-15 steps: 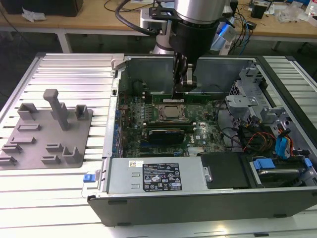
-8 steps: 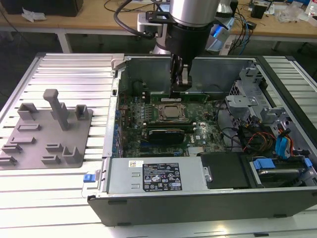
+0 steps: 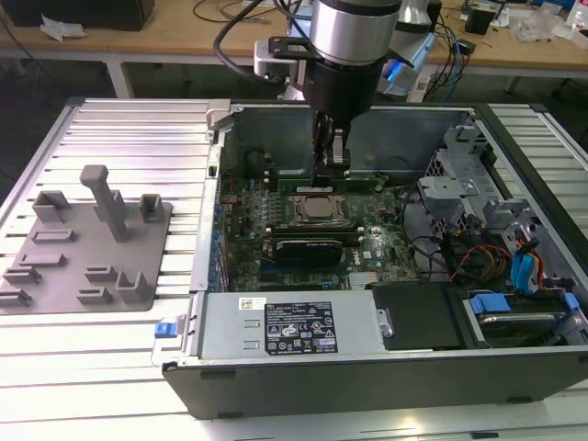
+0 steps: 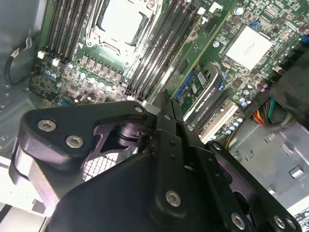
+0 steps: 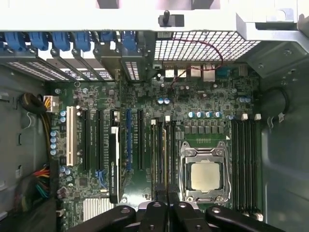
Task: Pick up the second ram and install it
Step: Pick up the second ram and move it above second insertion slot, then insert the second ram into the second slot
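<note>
My gripper [image 3: 333, 169] reaches down into the open computer case [image 3: 213, 239], above the memory slots just in front of the processor socket [image 3: 317, 209]. In the first wrist view the second ram [image 5: 164, 154] is a thin stick held on edge in the air above the slots beside the socket [image 5: 205, 175]. Its near end runs in between my fingertips. The gripper [image 5: 166, 192] looks shut on the stick's thin edge. In the second wrist view the black fingers [image 4: 161, 121] meet in a narrow point over the dark slots [image 4: 159, 53]. The part of the stick under the fingers is hidden.
A black expansion card [image 3: 312, 248] sits in front of the socket. The power supply [image 3: 285, 326] lies at the case front, with a drive cage and cables [image 3: 514, 266] at the exterior view's right. A grey fixture plate with blocks [image 3: 83, 248] rests on the table at the exterior view's left.
</note>
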`<state>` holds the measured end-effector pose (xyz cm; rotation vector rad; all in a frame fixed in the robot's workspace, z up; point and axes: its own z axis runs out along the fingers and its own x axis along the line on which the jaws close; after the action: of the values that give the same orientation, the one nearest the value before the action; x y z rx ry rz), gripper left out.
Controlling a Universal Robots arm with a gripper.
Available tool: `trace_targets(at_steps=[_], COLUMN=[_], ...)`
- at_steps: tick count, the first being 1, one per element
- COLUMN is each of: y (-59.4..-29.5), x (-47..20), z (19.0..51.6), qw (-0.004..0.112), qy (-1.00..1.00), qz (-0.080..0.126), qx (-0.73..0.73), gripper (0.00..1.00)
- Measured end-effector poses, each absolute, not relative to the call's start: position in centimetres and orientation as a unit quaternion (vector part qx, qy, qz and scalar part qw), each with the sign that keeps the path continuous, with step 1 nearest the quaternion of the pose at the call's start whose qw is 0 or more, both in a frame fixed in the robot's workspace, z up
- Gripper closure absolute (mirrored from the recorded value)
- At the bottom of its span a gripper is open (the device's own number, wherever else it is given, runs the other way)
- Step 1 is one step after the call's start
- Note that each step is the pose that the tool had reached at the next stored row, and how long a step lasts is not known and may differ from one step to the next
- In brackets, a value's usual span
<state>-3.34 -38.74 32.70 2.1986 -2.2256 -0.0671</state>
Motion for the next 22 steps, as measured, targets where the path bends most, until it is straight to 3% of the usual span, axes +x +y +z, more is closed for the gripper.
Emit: trace_targets(at_steps=[22], y=[-38.33], x=[-3.36], z=[32.22], qw=[0.006], qy=[-0.711], qz=[-0.021], qx=[0.703], gripper=[0.91])
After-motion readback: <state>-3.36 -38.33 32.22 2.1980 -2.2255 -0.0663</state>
